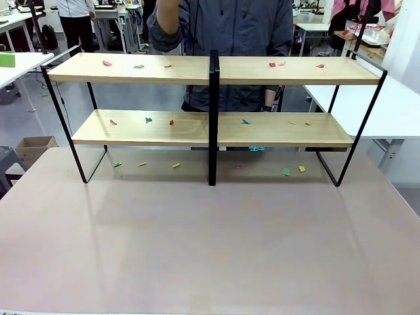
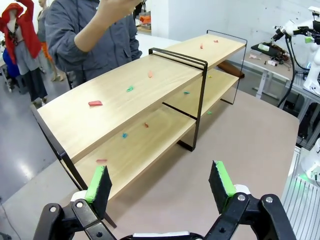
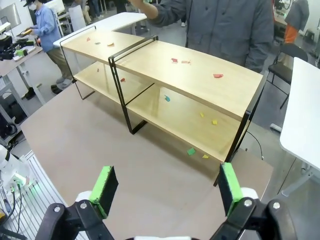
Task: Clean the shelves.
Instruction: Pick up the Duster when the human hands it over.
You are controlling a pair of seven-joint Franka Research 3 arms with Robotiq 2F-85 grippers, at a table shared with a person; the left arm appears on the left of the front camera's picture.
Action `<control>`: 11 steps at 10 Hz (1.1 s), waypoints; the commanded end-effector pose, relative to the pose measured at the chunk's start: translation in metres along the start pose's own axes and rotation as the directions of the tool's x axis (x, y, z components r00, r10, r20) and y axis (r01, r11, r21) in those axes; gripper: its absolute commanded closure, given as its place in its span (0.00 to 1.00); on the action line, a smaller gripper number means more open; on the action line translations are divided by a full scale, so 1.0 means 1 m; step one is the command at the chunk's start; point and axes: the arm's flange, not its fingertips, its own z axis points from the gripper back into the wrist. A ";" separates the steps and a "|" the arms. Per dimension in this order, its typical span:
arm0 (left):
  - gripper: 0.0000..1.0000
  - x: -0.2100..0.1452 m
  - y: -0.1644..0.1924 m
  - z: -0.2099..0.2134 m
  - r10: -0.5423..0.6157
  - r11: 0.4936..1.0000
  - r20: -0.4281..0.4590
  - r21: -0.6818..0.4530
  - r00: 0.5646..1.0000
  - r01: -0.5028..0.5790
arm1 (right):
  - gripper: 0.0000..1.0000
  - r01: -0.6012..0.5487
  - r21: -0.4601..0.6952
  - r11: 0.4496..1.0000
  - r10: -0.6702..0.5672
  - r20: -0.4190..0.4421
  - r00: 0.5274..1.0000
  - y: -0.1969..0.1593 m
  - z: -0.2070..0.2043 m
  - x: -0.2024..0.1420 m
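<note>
Two-tier wooden shelves (image 1: 190, 69) on a black frame stand at the far side of a beige table (image 1: 210, 249), well ahead of both grippers. The left gripper (image 2: 160, 172) and right gripper (image 3: 167, 175) hover above the table, fingers wide apart and empty. Small coloured paper scraps (image 1: 107, 63) dot both levels and the table beneath. A person (image 1: 243, 26) stands behind.

Bright even indoor light, soft shadows; wrist views bowed at edges.

Front view: low, central, facing squarely across the table (image 1: 210, 249) at the shelves (image 1: 131, 69), fairly near. Wrist views: raised, angled down from the shelves' opposite ends. All three share the shelves.
</note>
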 end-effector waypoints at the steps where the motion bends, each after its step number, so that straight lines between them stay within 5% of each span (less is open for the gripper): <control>1: 0.00 -0.054 -0.036 -0.007 -0.008 1.000 0.006 -0.017 1.000 0.008 | 0.00 -0.006 0.021 1.000 0.006 -0.008 1.000 0.007 -0.003 -0.020; 2: 0.00 -0.052 -0.036 -0.008 -0.024 0.999 -0.050 0.036 0.998 0.026 | 0.00 0.018 -0.011 1.000 -0.018 -0.006 1.000 0.006 -0.005 -0.018; 3: 0.00 -0.002 0.001 -0.001 0.004 1.000 -0.002 -0.004 1.000 -0.004 | 0.00 0.001 0.008 1.000 0.000 -0.011 1.000 0.001 -0.001 -0.001; 11: 0.00 -0.002 0.001 -0.001 0.004 1.000 -0.002 -0.004 1.000 -0.004 | 0.00 0.001 0.008 1.000 0.000 -0.011 1.000 0.001 -0.001 -0.001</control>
